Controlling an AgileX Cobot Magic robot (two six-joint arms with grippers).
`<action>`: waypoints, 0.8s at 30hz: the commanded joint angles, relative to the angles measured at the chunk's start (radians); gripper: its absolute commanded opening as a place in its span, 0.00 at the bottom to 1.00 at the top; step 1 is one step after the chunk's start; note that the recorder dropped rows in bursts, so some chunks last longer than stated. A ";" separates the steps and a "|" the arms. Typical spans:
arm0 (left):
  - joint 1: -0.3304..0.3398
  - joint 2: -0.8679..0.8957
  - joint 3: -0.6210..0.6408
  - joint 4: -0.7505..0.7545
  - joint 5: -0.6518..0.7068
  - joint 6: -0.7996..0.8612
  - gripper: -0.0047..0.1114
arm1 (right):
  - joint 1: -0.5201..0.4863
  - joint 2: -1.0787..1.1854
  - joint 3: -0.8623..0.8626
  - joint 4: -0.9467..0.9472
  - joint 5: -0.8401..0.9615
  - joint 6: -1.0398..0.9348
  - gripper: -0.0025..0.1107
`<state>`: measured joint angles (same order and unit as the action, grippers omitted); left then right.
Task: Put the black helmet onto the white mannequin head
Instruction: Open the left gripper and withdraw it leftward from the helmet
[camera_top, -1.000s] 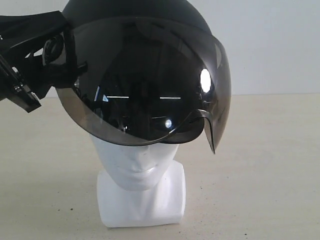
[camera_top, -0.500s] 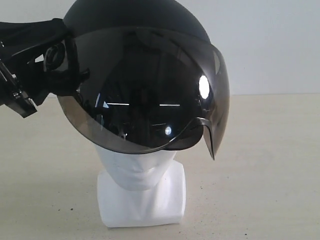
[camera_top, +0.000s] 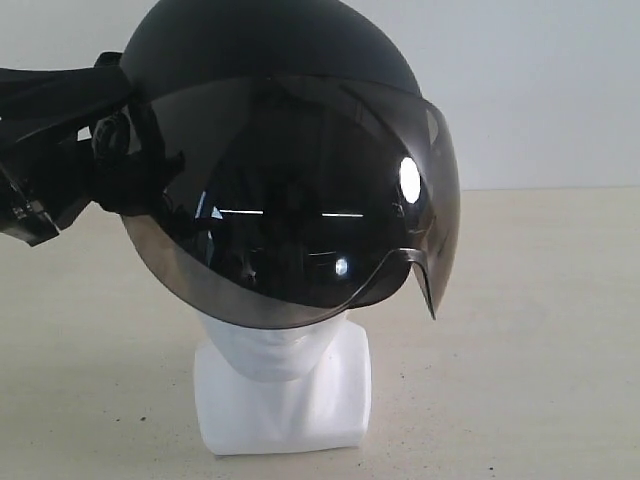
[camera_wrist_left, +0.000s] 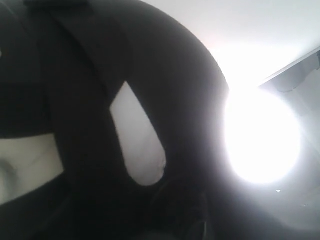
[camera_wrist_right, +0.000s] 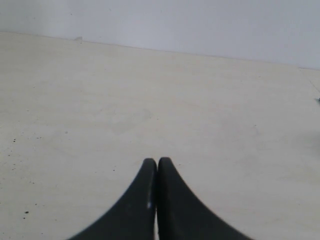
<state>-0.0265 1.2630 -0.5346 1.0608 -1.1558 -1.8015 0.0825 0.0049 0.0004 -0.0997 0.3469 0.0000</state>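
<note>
Pale wall (camera_top: 540, 90) behind, beige speckled desk (camera_top: 540, 340) below. White mannequin head (camera_top: 272, 350) stands upright on its blocky neck base (camera_top: 335, 400), facing the exterior camera. Black helmet (camera_top: 270, 60) sits over the top of the mannequin head, low enough that the smoky visor (camera_top: 300, 210) hides all but the chin. Cannot tell if it is fully seated.

Left hand (camera_top: 110, 165) is pressed against the helmet's side by the visor pivot. It is black on black, and the left wrist view is only dark shell and glare, so its grip cannot be told. Right hand (camera_wrist_right: 157, 165) is well away from the mannequin head, over bare desk, its 2 fingers closed together on nothing.

Risks, as judged:
- Letting go before the shell is seated could let the helmet slide or tip off the glossy head.
- A sideways push from the left hand could topple the mannequin head, since the base looks narrow and nothing braces it.
- The lining or visor edge could catch on the face and leave the helmet crooked.
</note>
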 joint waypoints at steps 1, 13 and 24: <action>0.031 0.018 0.023 0.130 0.284 0.090 0.08 | -0.004 -0.005 0.000 -0.003 -0.007 0.000 0.02; 0.031 0.018 0.023 0.152 0.372 0.090 0.40 | -0.004 -0.005 0.000 -0.003 -0.007 0.000 0.02; 0.077 0.003 0.021 0.152 0.351 0.094 0.40 | -0.004 -0.005 0.000 -0.003 -0.007 0.000 0.02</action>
<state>0.0336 1.2775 -0.5178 1.1960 -0.8344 -1.7231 0.0825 0.0049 0.0004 -0.0997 0.3469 0.0000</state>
